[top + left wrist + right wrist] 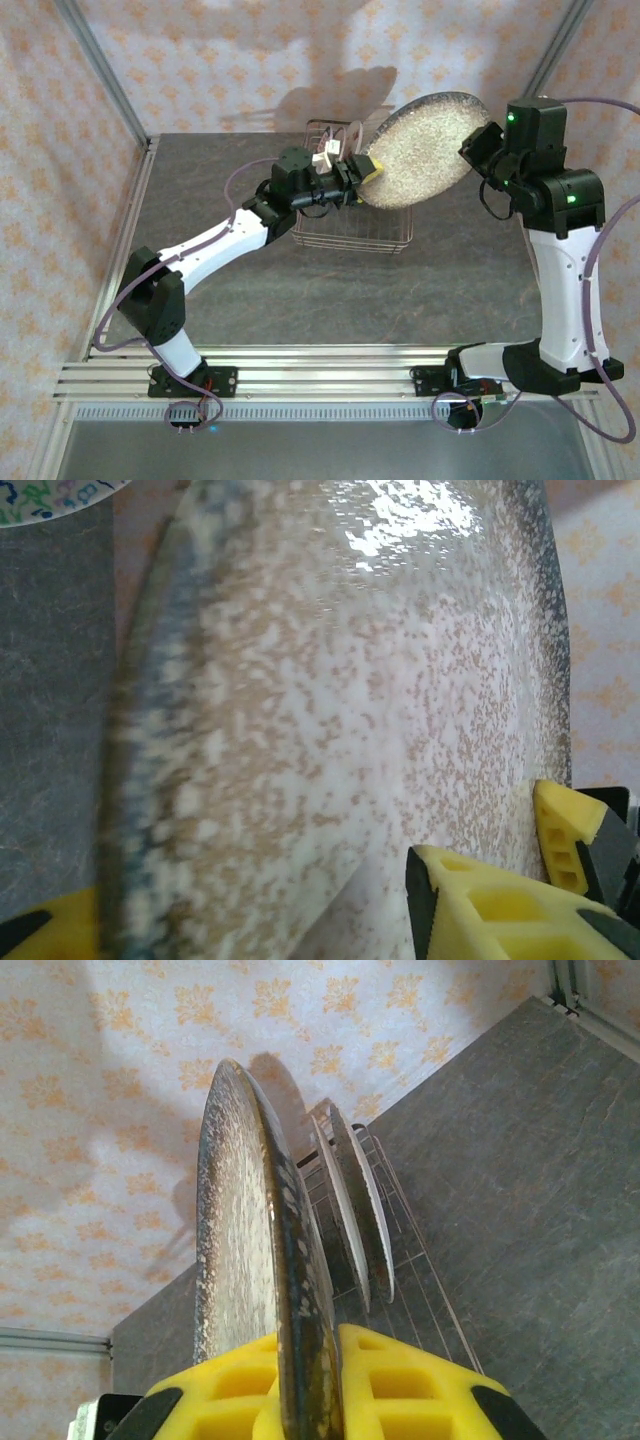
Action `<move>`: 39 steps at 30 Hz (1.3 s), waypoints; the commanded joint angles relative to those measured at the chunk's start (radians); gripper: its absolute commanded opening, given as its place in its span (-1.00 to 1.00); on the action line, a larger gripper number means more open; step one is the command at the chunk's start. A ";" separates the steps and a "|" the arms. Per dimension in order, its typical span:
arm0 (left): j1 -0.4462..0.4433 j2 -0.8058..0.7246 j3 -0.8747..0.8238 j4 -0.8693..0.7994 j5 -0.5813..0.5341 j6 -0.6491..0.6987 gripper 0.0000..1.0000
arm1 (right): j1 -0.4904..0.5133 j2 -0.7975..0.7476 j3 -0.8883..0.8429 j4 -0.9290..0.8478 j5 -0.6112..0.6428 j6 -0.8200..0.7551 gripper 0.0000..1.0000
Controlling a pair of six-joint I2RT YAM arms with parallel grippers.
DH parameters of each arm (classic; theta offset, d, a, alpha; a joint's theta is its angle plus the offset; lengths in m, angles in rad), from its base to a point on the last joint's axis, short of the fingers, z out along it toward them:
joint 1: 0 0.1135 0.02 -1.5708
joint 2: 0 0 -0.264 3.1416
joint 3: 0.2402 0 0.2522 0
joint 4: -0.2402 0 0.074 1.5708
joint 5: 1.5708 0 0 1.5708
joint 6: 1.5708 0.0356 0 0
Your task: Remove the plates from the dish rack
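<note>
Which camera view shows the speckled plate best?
Top external: the whole speckled plate shows, tilted by the dish rack. Left wrist gives a blurred close-up of its face; right wrist sees it edge-on in the right gripper.

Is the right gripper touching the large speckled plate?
Touching. In the right wrist view, the rim of the speckled plate sits pinched between the yellow fingers of the right gripper, with no gap on either side.

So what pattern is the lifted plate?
The plate: beige-brown speckles, dark rim; best in left wrist view.
</note>
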State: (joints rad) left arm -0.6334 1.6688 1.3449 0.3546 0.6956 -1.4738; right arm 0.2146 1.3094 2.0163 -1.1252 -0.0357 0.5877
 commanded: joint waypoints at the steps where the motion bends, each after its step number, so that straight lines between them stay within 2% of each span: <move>1: 0.007 -0.024 -0.015 0.112 0.031 -0.033 -0.19 | -0.017 -0.062 0.020 0.264 -0.062 0.094 -1.00; 6: 0.012 -0.028 -0.023 0.128 0.036 -0.040 -0.24 | -0.053 -0.078 -0.047 0.316 -0.124 0.151 -1.00; 12: 0.018 -0.027 -0.027 0.158 0.038 -0.059 -0.50 | -0.091 -0.090 -0.106 0.354 -0.178 0.187 -1.00; 17: 0.026 -0.038 -0.034 0.167 0.044 -0.064 -1.00 | -0.109 -0.094 -0.147 0.388 -0.220 0.201 -1.00; 23: 0.045 -0.057 -0.054 0.268 0.018 -0.112 -1.00 | -0.112 -0.055 -0.149 0.365 -0.297 0.191 -1.00; 30: 0.088 -0.075 -0.090 0.459 -0.048 -0.198 -1.00 | -0.112 0.027 -0.040 0.268 -0.393 0.126 -0.44; 36: 0.121 -0.092 -0.075 0.504 -0.068 -0.207 -1.00 | -0.112 0.075 0.029 0.198 -0.443 0.100 0.07; 39: 0.141 -0.105 -0.078 0.523 -0.092 -0.212 -1.00 | -0.112 0.086 0.052 0.178 -0.450 0.078 0.22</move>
State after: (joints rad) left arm -0.5110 1.6516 1.2343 0.6186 0.6598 -1.7012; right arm 0.1009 1.3975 2.0182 -0.9493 -0.4351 0.6914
